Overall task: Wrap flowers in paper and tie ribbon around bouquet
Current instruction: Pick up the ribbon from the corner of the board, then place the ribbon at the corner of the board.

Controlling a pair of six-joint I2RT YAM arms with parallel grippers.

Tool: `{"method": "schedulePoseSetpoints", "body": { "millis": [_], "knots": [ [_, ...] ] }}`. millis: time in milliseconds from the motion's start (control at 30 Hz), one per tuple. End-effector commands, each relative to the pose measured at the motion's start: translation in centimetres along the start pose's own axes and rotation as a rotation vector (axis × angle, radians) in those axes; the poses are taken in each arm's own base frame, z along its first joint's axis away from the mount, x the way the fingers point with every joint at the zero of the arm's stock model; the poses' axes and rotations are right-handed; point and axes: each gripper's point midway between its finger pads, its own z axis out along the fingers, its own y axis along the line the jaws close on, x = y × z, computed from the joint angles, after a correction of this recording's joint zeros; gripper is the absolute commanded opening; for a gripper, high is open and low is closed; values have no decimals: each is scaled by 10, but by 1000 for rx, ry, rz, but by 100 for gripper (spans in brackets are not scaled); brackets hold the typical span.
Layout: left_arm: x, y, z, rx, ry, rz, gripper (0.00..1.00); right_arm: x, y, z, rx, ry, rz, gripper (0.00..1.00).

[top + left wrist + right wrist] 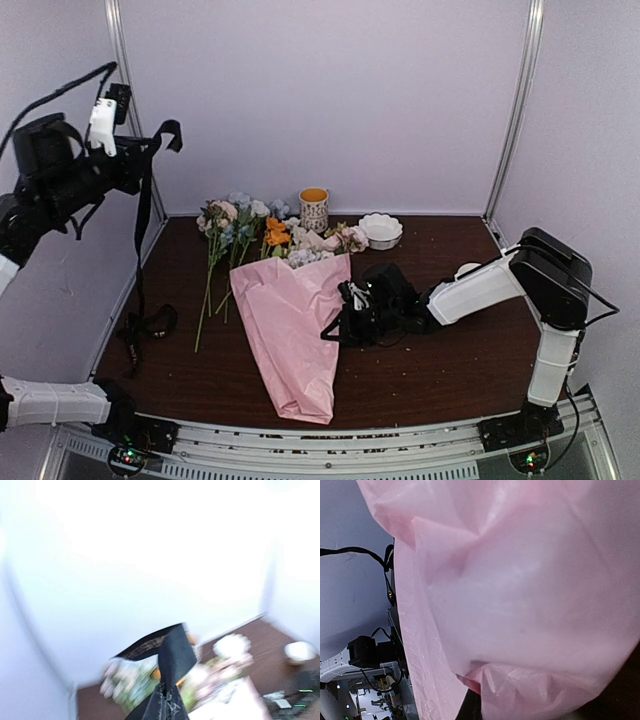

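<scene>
Both pinch: left end effector point(145, 153) holds ribbon point(140, 250) aloft, right end effector point(350, 297) grips paper point(290, 320); mug point(314, 211), bowl point(381, 231) behind.

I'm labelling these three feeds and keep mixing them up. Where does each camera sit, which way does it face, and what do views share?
Top external: above and behind the bases, looking down over the table; both arms show, left gripper holding the ribbon high, right gripper at the bouquet.
Left wrist: high at left, blurred, facing down across the table; its gripper tips show.
Right wrist: pressed against the pink paper; own fingers hidden.
Shared: ribbon in top and left wrist; paper in top and right wrist.
</scene>
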Motion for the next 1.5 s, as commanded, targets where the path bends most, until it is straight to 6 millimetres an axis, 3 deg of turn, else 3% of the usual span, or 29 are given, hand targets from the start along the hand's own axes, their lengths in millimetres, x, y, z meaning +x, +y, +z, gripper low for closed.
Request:
{"method": "schedulePoseSetpoints", "body": {
  "millis": [0, 67, 200, 300, 567, 700, 833, 867, 900, 933, 1000, 1067, 1200, 1300, 1400, 1433, 1467],
  "knots": [
    [-44, -99, -80, 516, -249, 187, 0, -9, 14, -5, -28, -33, -41, 0],
    [-28, -134, -100, 712, -243, 187, 0, -9, 14, -5, -28, -32, -41, 0],
    [44, -186, -112, 981, -44, 153, 0, -12, 21, -8, -33, -31, -52, 0],
    [97, -224, -135, 1191, 91, 178, 0, -14, 26, -11, -30, -28, -67, 0],
    [204, -327, -132, 1381, 441, 499, 0, -23, 33, -15, 0, -9, -106, 0],
    [226, -380, -127, 1503, 503, 583, 0, -33, 37, -21, 7, -25, -116, 0],
    [224, -414, -121, 1562, 465, 609, 0, -39, 43, -24, 0, -33, -127, 0],
    [224, -422, -121, 1570, 453, 622, 4, -40, 45, -26, 0, -36, -130, 0],
    [226, -427, -120, 1568, 449, 635, 17, -41, 46, -26, 2, -36, -135, 0],
    [226, -431, -115, 1542, 446, 654, 38, -41, 46, -27, 3, -35, -135, 0],
    [227, -430, -105, 1477, 449, 654, 62, -40, 46, -27, 4, -35, -134, 0],
    [220, -420, -84, 1330, 419, 631, 76, -40, 45, -28, 4, -36, -134, 0],
    [192, -372, -34, 1016, 386, 387, 87, -40, 44, -28, 4, -40, -133, 0],
    [190, -305, 9, 773, 503, 43, 86, -39, 43, -26, -1, -43, -127, 0],
    [226, -228, 42, 496, 608, -293, 86, -38, 41, -24, 0, -42, -123, 0],
    [261, -201, 47, 391, 664, -370, 87, -39, 41, -24, 1, -45, -121, 0],
    [282, -180, 50, 308, 693, -452, 89, -38, 41, -23, 0, -45, -121, 0]
  ]
}}
